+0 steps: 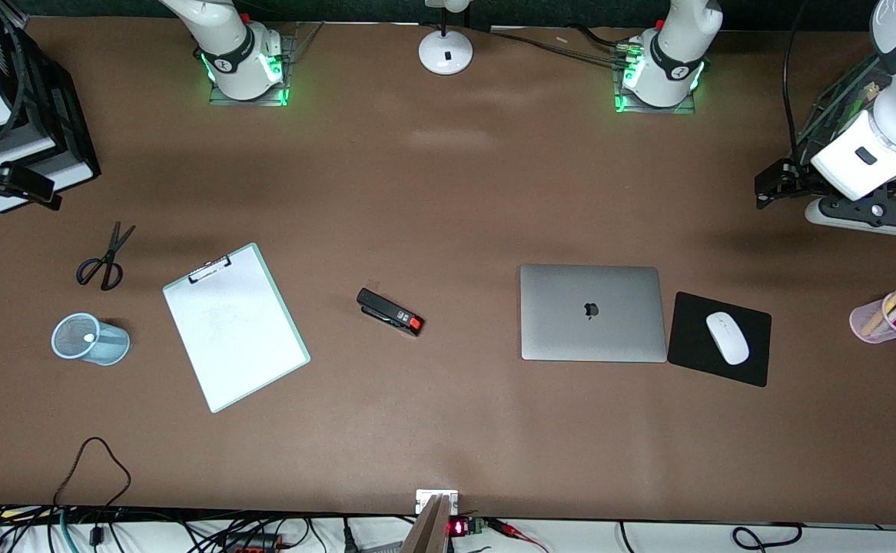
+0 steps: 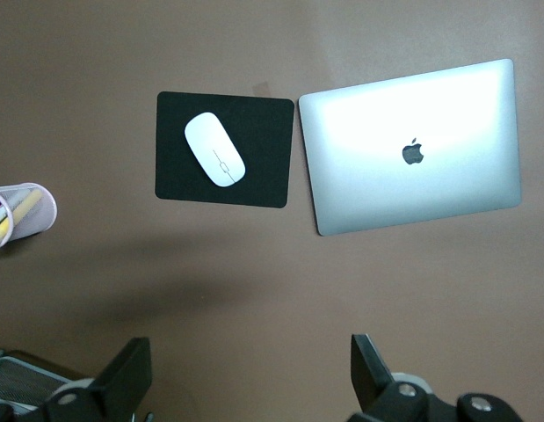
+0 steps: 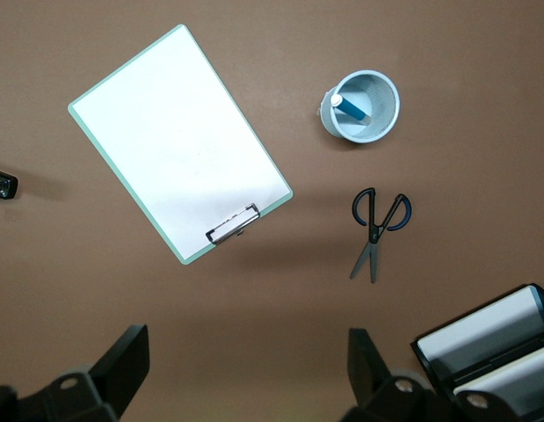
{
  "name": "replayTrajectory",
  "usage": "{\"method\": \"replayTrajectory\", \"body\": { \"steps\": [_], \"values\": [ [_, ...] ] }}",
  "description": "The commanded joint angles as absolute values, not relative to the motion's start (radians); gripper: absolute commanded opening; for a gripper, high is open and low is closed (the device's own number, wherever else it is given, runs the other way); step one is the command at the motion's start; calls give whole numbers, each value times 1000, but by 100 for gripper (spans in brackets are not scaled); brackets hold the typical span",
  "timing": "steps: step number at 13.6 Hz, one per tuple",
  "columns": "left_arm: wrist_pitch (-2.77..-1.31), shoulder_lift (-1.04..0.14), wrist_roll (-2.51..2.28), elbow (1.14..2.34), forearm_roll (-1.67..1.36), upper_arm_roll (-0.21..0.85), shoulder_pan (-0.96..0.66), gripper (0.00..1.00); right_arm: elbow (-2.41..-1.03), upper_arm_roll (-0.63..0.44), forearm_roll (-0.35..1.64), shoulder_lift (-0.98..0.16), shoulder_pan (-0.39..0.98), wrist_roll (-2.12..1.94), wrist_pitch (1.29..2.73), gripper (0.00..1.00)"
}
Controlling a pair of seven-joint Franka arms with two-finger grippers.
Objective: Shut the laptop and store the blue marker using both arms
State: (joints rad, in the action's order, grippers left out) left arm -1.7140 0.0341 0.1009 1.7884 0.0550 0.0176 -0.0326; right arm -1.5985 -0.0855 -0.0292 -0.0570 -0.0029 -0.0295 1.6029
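Both jobs look pretty much done from how stuff sits. The laptop [image 1: 592, 312] lies flat on the desk [image 1: 448, 192] with its lid down, apple logo facing up, just beside the black mouse pad [image 1: 719, 338] that carries the white mouse [image 1: 727, 337]. The blue marker [image 3: 352, 106] is standing tilted inside the light-blue mesh cup [image 1: 91, 339] near the right arm's end, so I'd call it stored; it makes sense since that cup is the only open holder at that end, next to the scissors [image 1: 105, 259] and clipboard [image 1: 234, 326]. The left gripper [image 2: 251, 374] hangs over bare desk with the laptop well apart from it, jaws spread wide, holding nothing. The right gripper [image 3: 248, 369] is likewise wide open and empty, with the cup and marker well apart from it. The left arm seems to be parked, the right one is still moving.
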Motion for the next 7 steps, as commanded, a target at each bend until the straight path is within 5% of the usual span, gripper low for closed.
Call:
{"method": "replayTrajectory", "body": {
  "steps": [1, 7],
  "values": [
    [-1694, 25, 127, 1761, 41, 11, -32, 100, -1729, -84, -17, 38, -8, -20, 1664, 100],
    [-1694, 25, 127, 1761, 41, 12, -31, 100, -1684, -80, -23, 31, -3, -35, 1635, 100]
  ]
}}
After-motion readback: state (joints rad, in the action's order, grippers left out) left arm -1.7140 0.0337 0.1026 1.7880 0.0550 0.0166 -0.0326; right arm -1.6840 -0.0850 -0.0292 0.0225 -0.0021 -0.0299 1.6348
